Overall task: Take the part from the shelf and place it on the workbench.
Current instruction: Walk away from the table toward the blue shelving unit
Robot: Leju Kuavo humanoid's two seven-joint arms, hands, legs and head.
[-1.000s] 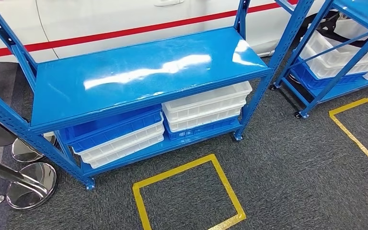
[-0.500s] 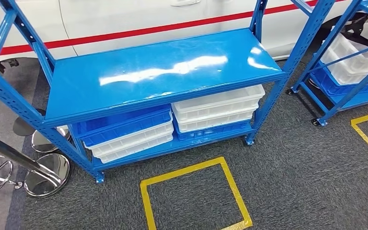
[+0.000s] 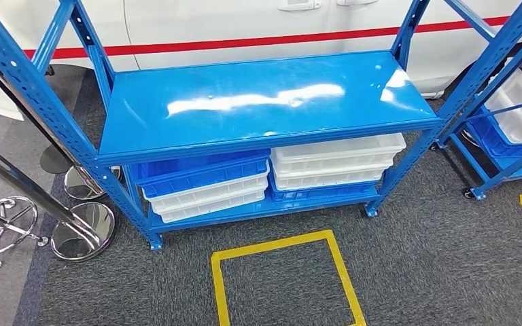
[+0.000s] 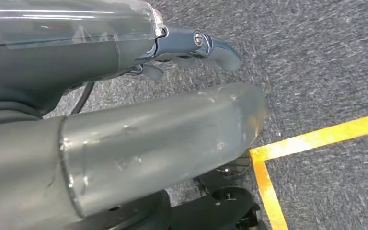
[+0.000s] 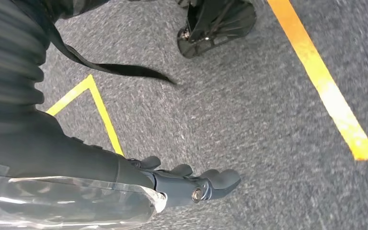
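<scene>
A blue steel shelf rack [image 3: 265,102] stands in front of me in the head view, and its glossy top board reflects the lights. On its lower level sit stacked trays, blue over white [image 3: 200,183] on the left and white over blue [image 3: 336,159] on the right. I cannot see what the trays contain. My left hand [image 4: 148,124] hangs above the carpet with its thumb and fingers [image 4: 206,45] apart, holding nothing. My right hand [image 5: 172,184] hangs likewise over the carpet, its fingers [image 5: 220,179] loosely extended and holding nothing.
A white car with a red stripe [image 3: 245,27] stands behind the rack. Chrome stanchion bases [image 3: 81,231] and a slanted pole are at the left. A yellow tape square [image 3: 282,272] marks the grey carpet before the rack. A second blue rack [image 3: 510,122] with trays stands at the right.
The whole picture has shifted: the camera has moved, so the rack now sits further right and squarer in the head view. Nothing on the rack has changed.
</scene>
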